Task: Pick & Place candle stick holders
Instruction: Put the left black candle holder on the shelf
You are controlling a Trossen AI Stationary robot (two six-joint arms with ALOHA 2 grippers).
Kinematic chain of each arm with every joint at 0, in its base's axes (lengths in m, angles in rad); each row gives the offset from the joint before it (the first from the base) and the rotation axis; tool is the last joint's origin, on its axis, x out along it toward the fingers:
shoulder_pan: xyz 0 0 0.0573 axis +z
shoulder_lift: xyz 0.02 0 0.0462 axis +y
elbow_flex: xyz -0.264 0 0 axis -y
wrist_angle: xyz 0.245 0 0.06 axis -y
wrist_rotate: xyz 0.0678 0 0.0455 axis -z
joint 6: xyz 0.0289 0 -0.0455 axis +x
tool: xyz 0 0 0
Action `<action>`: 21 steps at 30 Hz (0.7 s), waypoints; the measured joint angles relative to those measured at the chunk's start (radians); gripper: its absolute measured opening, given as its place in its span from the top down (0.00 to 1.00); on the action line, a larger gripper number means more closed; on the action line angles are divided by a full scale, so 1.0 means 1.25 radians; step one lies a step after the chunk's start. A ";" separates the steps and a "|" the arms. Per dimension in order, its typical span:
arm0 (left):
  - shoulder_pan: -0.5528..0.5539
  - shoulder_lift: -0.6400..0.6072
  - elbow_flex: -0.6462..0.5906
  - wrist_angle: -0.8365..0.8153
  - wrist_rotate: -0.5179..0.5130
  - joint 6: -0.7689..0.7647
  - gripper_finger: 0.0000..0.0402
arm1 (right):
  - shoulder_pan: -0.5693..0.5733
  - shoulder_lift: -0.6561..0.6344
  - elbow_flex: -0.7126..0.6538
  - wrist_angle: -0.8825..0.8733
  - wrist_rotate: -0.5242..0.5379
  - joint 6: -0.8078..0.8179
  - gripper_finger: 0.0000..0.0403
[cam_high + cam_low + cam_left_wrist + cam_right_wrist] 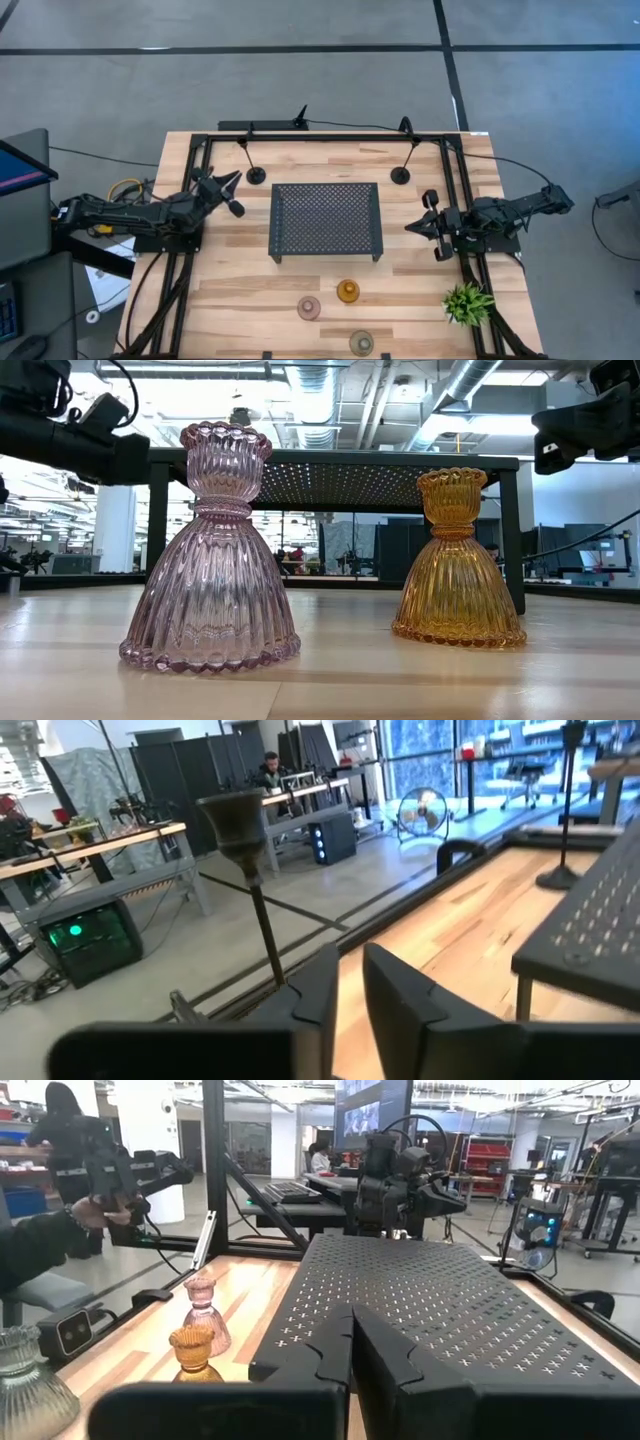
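On worktop [230, 290] left | left claw [228, 192] clenched empty beside black stemmed holder [255, 172] | right claw [424, 225] clenched, waiting | step: approach; next: unclench, straddle stem.

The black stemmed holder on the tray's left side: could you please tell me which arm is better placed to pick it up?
Left. The left gripper sits right beside that black stemmed holder, which also looms close in its wrist view. The right gripper waits on the far side of the tray.
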 joint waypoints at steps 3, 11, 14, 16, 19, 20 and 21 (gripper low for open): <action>0.005 0.000 0.000 0.032 0.000 -0.001 0.78 | 0.000 0.000 0.000 0.000 0.000 0.000 1.00; 0.096 0.028 0.000 0.044 0.005 -0.059 0.56 | 0.000 0.000 0.000 0.000 0.000 0.000 1.00; 0.151 0.076 0.000 0.058 0.062 -0.090 0.52 | 0.000 0.000 0.000 0.001 0.000 0.000 1.00; 0.187 0.118 0.000 0.098 0.122 -0.104 0.51 | 0.000 0.000 0.000 0.001 0.000 0.000 1.00; 0.237 0.191 0.000 0.194 0.195 -0.109 0.50 | 0.000 0.000 0.000 0.001 0.000 0.000 1.00; 0.253 0.215 0.000 0.227 0.206 -0.109 0.50 | 0.000 0.000 0.000 0.001 0.000 0.000 1.00; 0.268 0.239 0.000 0.256 0.211 -0.109 0.50 | 0.000 0.000 0.000 0.001 0.000 0.000 1.00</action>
